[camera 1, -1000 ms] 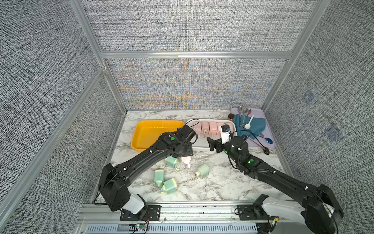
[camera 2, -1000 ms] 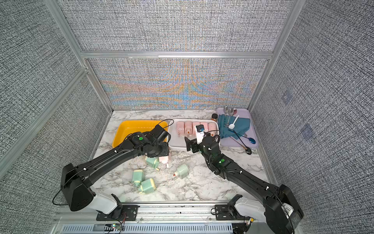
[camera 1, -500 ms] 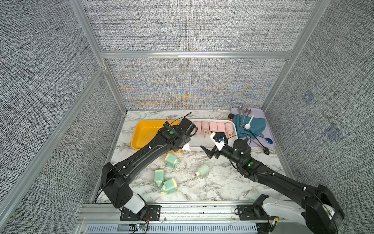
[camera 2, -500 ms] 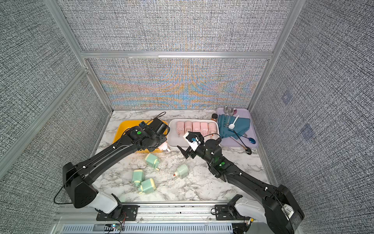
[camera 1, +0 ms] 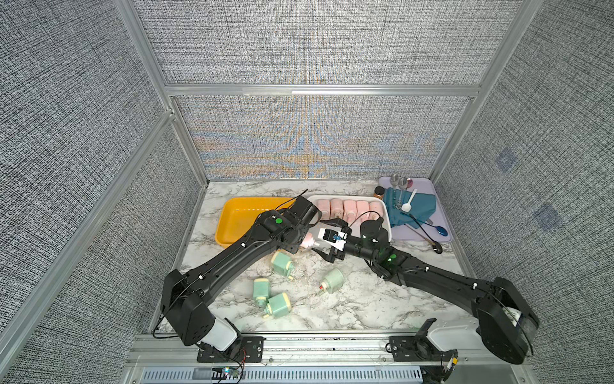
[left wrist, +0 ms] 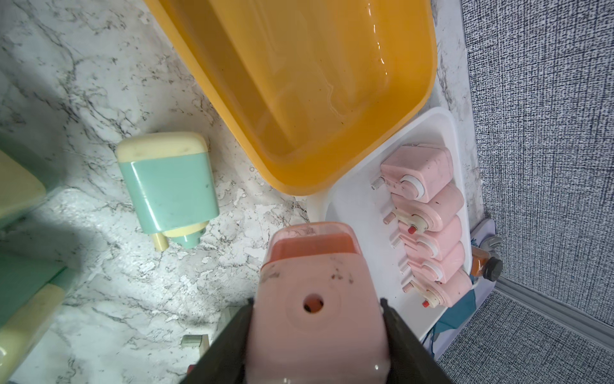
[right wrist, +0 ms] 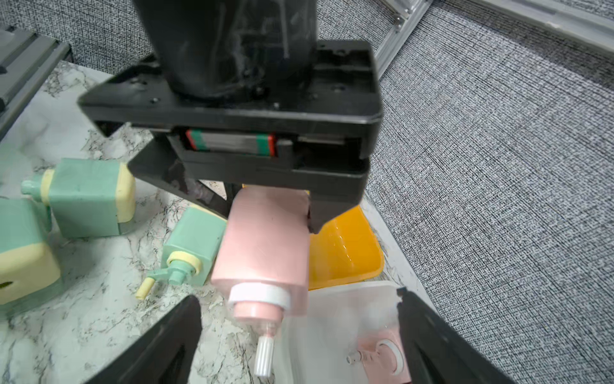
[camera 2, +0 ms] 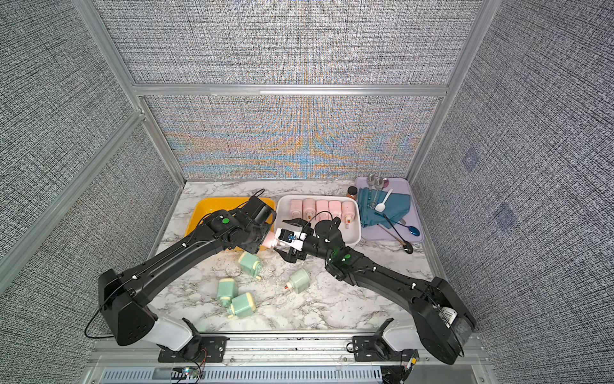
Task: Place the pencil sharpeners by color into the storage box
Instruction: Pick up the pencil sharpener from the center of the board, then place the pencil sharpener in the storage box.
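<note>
My left gripper (left wrist: 317, 302) is shut on a pink pencil sharpener (camera 1: 307, 240) and holds it above the table, just in front of the white storage box (camera 1: 388, 229). Its crank end points at my right gripper (right wrist: 297, 296). That gripper is open, with one finger on each side of the crank end of the held pink sharpener (right wrist: 265, 239), touching nothing. Several pink sharpeners (camera 1: 350, 207) lie in a row in the white box. Several green sharpeners (camera 1: 280, 261) lie loose on the marble table. The yellow storage box (camera 1: 239, 216) holds nothing.
A purple tray (camera 1: 438, 212) at the back right carries a blue cloth and spoons. A brown-lidded spice jar (camera 1: 378, 192) stands between it and the white box. Grey walls close in the table on three sides.
My left gripper has moved the pink sharpener a little and turned its crank end toward my right gripper. My right gripper has swung across to face it, its fingers narrowing slightly.
</note>
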Controlling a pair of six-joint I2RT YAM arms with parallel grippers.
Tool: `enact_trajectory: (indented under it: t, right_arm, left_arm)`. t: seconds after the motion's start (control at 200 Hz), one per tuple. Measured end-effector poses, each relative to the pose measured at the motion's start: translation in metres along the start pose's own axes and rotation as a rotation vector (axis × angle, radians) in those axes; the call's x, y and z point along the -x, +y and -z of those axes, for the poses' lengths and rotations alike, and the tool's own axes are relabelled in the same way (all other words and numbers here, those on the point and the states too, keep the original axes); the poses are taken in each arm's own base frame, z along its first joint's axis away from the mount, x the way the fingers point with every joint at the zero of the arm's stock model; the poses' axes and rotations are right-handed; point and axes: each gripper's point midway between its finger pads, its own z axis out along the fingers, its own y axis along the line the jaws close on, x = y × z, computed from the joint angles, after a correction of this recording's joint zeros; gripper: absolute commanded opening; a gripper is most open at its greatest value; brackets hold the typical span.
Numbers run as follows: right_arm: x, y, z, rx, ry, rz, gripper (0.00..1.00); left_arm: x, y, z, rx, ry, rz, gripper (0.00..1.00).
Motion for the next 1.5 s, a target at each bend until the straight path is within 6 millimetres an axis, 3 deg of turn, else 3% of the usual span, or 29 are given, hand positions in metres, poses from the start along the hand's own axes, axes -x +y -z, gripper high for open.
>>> enact_trajectory:
  t: [0.4,0.836,1.061,1.181,1.301,1.366,1.501]
  right_arm:
    - [0.005,0.019,-0.014,0.101,-0.023,0.084,0.84]
    - [-0.001,0.018,-0.027,0.101,-0.006,0.117,0.71]
    - [0.001,0.014,-0.026,0.082,-0.012,0.099,0.54]
    - [0.000,0.014,-0.026,0.077,-0.003,0.089,0.39]
    - [-0.002,0.014,-0.026,0.078,0.006,0.094,0.21]
    - [-0.003,0.014,-0.027,0.079,0.011,0.101,0.00]
    - [-0.007,0.010,-0.031,0.091,0.032,0.113,0.00]
  left_arm:
    - [-0.001,-0.002,0.002,-0.012,0.011,0.041,0.00]
    - [-0.004,-0.006,0.005,-0.038,0.031,0.052,0.00]
    - [-0.007,-0.007,0.004,-0.038,0.046,0.059,0.00]
    - [-0.007,-0.008,0.003,-0.043,0.048,0.067,0.00]
    - [-0.007,-0.007,0.002,-0.044,0.048,0.067,0.00]
    - [-0.007,-0.007,0.000,-0.044,0.047,0.070,0.00]
    - [-0.005,-0.009,-0.005,-0.048,0.037,0.086,0.02]
